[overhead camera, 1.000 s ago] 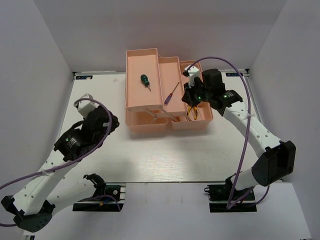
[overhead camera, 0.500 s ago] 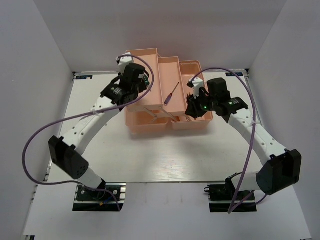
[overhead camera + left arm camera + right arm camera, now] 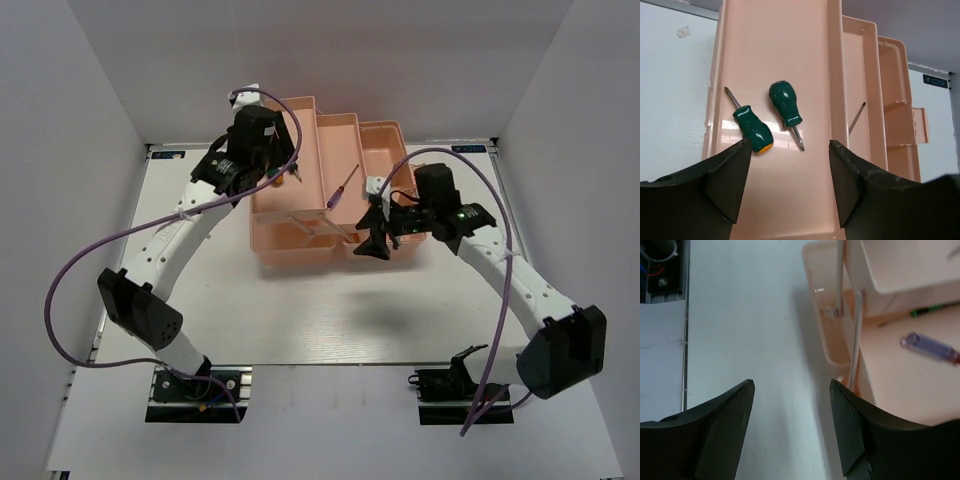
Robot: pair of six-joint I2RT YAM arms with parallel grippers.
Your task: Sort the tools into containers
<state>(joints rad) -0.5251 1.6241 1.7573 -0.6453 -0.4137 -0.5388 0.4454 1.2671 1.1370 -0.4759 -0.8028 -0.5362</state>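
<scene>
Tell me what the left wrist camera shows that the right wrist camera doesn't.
Only the left wrist view: an orange-capped green screwdriver and a plain green screwdriver lying apart in the widest tray, plus a thin screwdriver shaft in the next tray. Only the right wrist view: a purple-handled screwdriver in a lower compartment, and a dark mount with wires. Both: the pink toolbox, the white table, and an open, empty pincer, the left pincer and the right pincer.

Surfaces: mostly plastic, some bare metal.
Toolbox (image 3: 785, 45) tray: smooth, glossy salmon plastic with faint reflections. Green screwdrivers (image 3: 785, 103) (image 3: 753, 131): dimpled handles, shiny metal shafts. Purple screwdriver (image 3: 925, 345): translucent glossy handle. Table (image 3: 765, 340): matt white.
</scene>
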